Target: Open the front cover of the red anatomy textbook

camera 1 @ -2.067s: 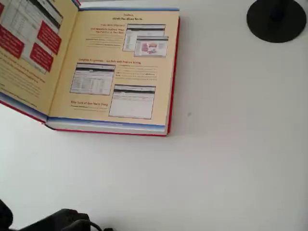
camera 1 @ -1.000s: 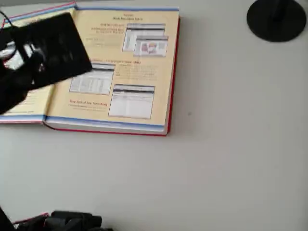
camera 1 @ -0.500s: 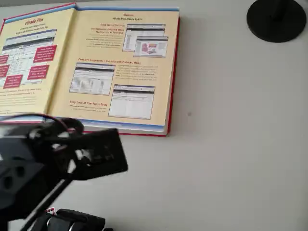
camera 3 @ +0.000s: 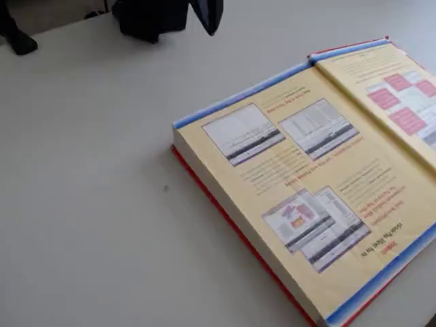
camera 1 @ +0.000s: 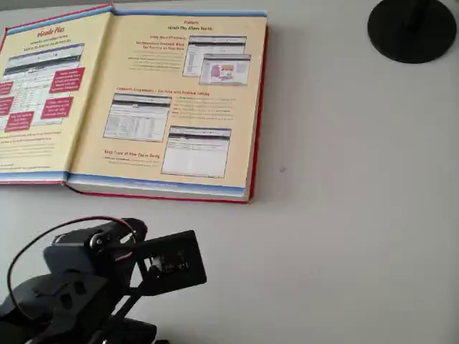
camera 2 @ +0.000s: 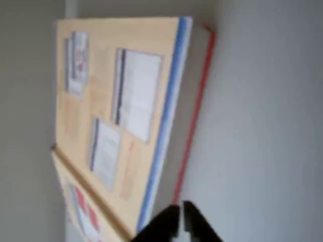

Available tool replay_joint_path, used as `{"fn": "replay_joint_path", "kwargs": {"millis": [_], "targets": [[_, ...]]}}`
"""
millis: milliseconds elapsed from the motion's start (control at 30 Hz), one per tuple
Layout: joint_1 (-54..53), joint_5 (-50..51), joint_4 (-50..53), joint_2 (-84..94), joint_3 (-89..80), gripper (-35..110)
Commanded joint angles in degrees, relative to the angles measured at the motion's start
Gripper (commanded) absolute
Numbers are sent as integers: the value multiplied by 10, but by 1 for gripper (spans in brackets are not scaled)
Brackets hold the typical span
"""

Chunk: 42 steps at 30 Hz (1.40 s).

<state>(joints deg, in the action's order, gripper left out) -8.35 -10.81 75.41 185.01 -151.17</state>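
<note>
Now the white table (camera 1: 344, 236) holds the red anatomy textbook (camera 1: 172, 107) at its far left corner in the overhead view. The book lies open and flat. The front cover (camera 1: 43, 93) is folded out to the left, tan side up with red boxes on it. A black round base (camera 1: 412, 29) stands at the far right corner, well apart from the book. The gripper (camera 2: 180, 222) is off the book, near the front edge, and its jaws are closed on nothing.
</note>
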Motion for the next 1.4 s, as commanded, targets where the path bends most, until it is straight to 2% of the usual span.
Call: {"fn": "replay_joint_path", "kwargs": {"millis": [0,367,1367], "targets": [[-10,-17,-9,33,-70,0],[-40,-11,-31,33,-192,0],[-33,-14,-33,33,-193,1]]}}
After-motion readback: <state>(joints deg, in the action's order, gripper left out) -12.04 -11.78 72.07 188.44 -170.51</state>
